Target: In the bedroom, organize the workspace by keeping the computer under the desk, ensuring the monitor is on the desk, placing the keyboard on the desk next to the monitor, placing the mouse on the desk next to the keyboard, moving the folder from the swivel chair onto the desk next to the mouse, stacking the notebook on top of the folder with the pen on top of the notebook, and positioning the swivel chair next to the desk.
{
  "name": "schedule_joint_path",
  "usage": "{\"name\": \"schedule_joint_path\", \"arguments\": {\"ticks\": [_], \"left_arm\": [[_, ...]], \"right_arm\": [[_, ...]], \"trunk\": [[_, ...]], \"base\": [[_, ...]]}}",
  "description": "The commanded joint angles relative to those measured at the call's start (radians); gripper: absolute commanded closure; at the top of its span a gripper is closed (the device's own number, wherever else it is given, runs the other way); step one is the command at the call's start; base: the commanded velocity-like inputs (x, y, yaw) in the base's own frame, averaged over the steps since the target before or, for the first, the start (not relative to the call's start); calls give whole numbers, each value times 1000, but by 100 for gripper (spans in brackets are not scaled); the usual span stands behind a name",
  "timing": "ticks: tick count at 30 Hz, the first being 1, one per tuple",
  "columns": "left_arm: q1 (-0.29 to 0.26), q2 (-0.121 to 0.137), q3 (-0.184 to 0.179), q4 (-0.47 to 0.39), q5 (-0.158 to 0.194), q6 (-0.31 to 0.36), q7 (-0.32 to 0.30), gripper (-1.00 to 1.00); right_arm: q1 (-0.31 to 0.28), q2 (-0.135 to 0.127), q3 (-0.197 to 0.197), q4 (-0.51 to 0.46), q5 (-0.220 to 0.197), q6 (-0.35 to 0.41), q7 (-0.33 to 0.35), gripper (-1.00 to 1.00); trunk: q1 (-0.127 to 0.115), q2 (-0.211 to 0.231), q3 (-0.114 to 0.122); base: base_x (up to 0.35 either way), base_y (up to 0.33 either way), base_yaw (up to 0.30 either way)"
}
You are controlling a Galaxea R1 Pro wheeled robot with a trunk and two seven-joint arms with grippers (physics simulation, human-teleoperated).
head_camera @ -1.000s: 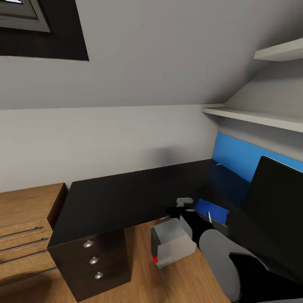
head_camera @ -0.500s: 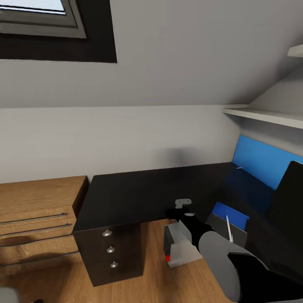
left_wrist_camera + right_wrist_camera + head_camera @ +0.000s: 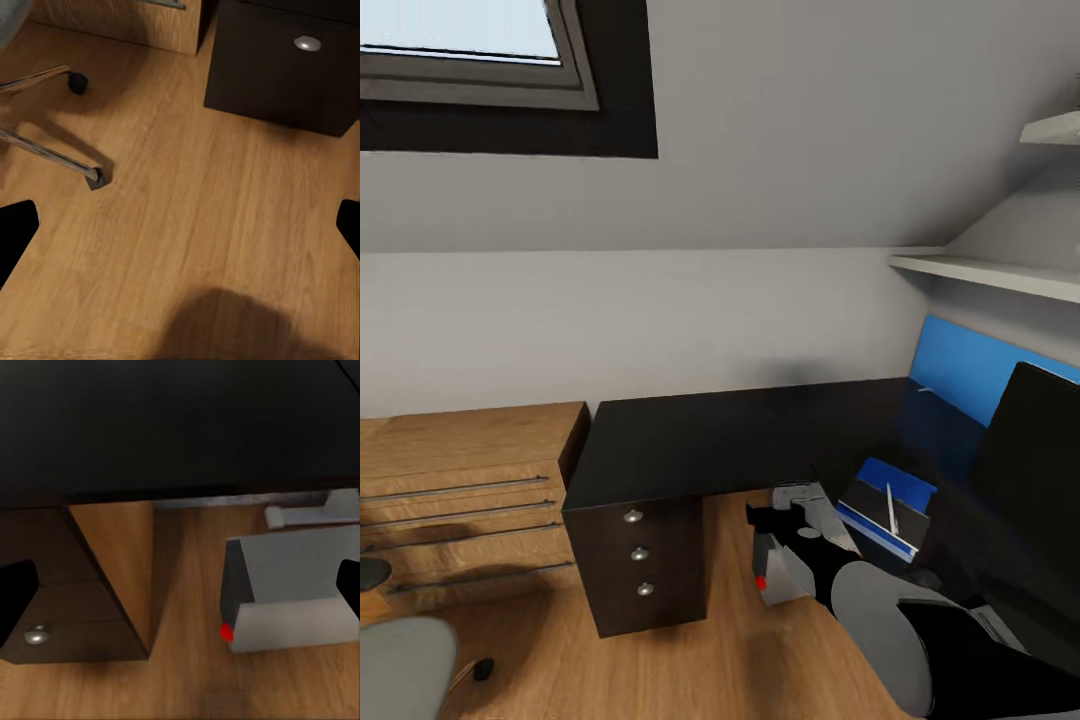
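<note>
Since the earlier frame: head camera panned left, bringing grey swivel chair seat into view. Black L-shaped desk: bright blue folder on it, dark grey notebook and white pen on top, beside black monitor. Light grey computer tower on wooden floor, partly under the desk edge. Left gripper, right gripper: fingers wide apart, empty.

Desk black, drawer unit black with silver knobs. Back panel bright blue. Folder blue, dark grey notebook on it, thin white pen. Monitor black. Computer, just ahead of the right gripper, light grey, darker front, red dot. Floor warm wood-grain. Drawer chest light wood. Swivel chair base chrome.
</note>
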Motion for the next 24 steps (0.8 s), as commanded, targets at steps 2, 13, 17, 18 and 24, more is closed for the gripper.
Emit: {"name": "schedule_joint_path", "arguments": {"ticks": [2,13,17,18,24], "left_arm": [[1,0,4,-2,-4,0,1,-100],[1,-1,4,-2,-4,-2,1,-100],[1,-1,4,-2,-4,-3,2,-100],[1,-1,4,-2,-4,-3,2,-100],[1,0,4,-2,-4,-3,2,-100]], "right_arm": [[0,0,-9,25,11,-45,-2,-100],[47,0,-8,47,11,-88,12,-100],[72,0,-8,48,12,-91,30,-100],[89,0,-8,48,12,-91,36,-100],[154,0,-8,48,23,-93,46,-100]], "trunk": [[0,-1,-1],[0,-1,-1],[0,-1,-1],[0,-1,-1],[0,-1,-1]], "base": [[-327,0,3],[-235,0,1],[-53,0,0],[-23,0,0],[-7,0,0]]}}
